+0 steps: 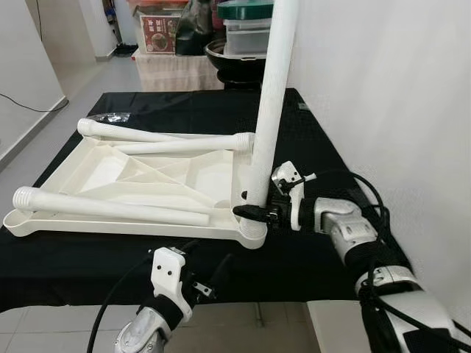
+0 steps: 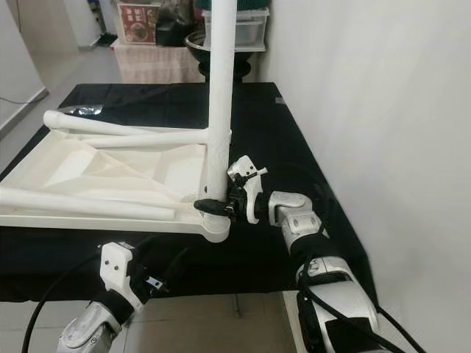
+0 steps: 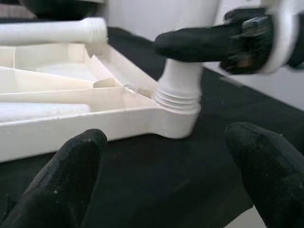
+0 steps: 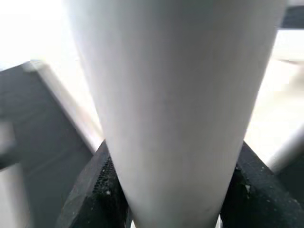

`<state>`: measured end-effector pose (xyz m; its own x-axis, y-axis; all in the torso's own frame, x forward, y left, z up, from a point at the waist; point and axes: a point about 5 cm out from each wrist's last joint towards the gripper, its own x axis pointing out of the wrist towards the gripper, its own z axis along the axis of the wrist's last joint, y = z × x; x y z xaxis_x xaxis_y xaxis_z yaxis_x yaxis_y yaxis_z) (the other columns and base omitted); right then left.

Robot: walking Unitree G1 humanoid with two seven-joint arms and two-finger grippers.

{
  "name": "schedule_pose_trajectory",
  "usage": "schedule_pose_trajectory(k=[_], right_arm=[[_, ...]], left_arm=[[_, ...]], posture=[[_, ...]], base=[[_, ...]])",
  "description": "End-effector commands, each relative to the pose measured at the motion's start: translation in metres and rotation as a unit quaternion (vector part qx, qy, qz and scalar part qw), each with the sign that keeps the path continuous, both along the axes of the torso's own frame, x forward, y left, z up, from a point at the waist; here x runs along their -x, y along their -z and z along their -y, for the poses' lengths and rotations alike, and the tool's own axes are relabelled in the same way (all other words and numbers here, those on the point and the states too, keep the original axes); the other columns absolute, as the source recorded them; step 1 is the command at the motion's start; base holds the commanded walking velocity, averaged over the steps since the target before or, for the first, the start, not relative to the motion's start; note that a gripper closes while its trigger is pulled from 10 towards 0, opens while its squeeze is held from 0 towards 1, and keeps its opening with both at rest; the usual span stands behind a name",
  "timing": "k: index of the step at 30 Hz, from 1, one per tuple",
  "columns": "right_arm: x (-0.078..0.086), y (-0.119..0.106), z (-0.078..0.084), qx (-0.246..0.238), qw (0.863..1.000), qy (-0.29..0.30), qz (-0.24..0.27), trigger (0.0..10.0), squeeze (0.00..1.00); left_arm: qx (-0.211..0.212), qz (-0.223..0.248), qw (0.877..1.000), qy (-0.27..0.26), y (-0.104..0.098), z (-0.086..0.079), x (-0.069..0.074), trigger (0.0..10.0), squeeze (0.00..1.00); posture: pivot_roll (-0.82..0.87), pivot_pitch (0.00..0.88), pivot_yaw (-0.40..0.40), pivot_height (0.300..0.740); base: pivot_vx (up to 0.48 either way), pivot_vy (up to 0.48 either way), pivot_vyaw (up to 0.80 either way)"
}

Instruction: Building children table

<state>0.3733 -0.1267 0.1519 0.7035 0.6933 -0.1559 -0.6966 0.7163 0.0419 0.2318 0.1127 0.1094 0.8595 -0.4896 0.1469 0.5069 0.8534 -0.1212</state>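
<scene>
Two right gripper (image 1: 252,212) fingers clamped around upright leg (image 1: 274,95) at tabletop (image 1: 110,173) corner; left gripper (image 1: 208,276) fingers apart.

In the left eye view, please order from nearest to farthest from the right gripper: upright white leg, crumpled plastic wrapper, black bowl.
1. Upright white plastic leg, held in the right gripper.
2. Black bowl, behind the black-covered table.
3. Crumpled clear plastic wrapper, far left corner.

Bowl and wrapper are close to call.

Nothing here reads clearly from where I stand. The red box (image 1: 159,32) at the far end of the room, behind the black surface (image 1: 309,140), carries pale print on its front, too small and blurred to make out.
</scene>
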Motion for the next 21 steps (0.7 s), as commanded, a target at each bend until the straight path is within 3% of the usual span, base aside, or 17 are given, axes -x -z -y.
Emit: schedule_pose_trajectory(k=[1,3,4,6,10,11,12,13,14,20,21], right_arm=[[0.009,0.034,0.015,0.011,0.982,0.177,-0.063,0.0,0.0],[0.046,0.055,-0.007,0.004,0.961,0.254,-0.106,0.0,0.0],[0.046,0.055,-0.007,0.004,0.961,0.254,-0.106,0.0,0.0],[0.048,0.047,-0.025,-0.001,0.971,0.221,-0.092,0.0,0.0],[0.042,0.045,-0.029,0.003,0.974,0.211,-0.086,0.0,0.0],[0.035,0.041,-0.032,0.0,0.975,0.208,-0.077,1.6,0.0],[0.028,0.036,-0.038,-0.01,0.979,0.194,-0.068,10.0,0.0],[0.028,0.036,-0.038,-0.01,0.979,0.194,-0.068,10.0,0.0],[0.024,0.029,-0.045,-0.027,0.985,0.162,-0.062,10.0,1.0],[0.021,0.005,-0.055,-0.067,0.994,0.088,-0.027,10.0,1.0],[0.02,-0.008,-0.052,-0.08,0.995,0.056,-0.002,10.0,0.42]], left_arm=[[-0.004,-0.006,1.0,-0.003,0.002,-0.002,0.003,10.0,0.0],[-0.005,-0.006,1.0,-0.001,0.001,-0.004,0.002,10.0,0.0],[-0.005,-0.006,1.0,-0.001,0.001,-0.004,0.002,10.0,0.0],[-0.006,-0.008,1.0,0.003,0.002,-0.004,0.001,10.0,0.0],[-0.006,-0.008,1.0,0.006,0.002,-0.003,0.0,10.0,0.0],[-0.006,-0.008,1.0,0.004,0.002,-0.002,-0.001,10.0,0.0],[-0.005,-0.007,1.0,0.002,0.002,-0.002,-0.002,10.0,0.0],[-0.005,-0.007,1.0,0.002,0.002,-0.002,-0.002,10.0,0.0],[-0.005,-0.006,1.0,0.0,0.002,-0.002,-0.002,10.0,0.0],[-0.004,-0.007,1.0,0.001,0.002,-0.002,-0.003,10.0,0.0],[-0.004,-0.007,1.0,0.002,0.002,-0.001,-0.003,10.0,0.0]], posture=[[0.05,0.099,-0.045,0.74],[0.03,0.098,-0.022,0.74],[0.03,0.098,-0.022,0.74],[0.03,0.088,-0.03,0.74],[0.04,0.085,-0.035,0.74],[0.04,0.082,-0.037,0.74],[0.04,0.078,-0.037,0.74],[0.04,0.078,-0.037,0.74],[0.05,0.075,-0.039,0.74],[0.04,0.069,-0.037,0.74],[0.04,0.067,-0.036,0.74]], base=[[0.0,0.0,0.0],[0.0,0.0,0.0],[0.0,0.0,0.0],[0.0,0.0,0.0],[0.0,0.0,0.0],[0.0,0.0,0.0],[0.0,0.0,0.0],[0.0,0.0,0.0],[0.0,0.0,0.0],[0.0,0.0,0.0],[0.0,0.0,0.0]])
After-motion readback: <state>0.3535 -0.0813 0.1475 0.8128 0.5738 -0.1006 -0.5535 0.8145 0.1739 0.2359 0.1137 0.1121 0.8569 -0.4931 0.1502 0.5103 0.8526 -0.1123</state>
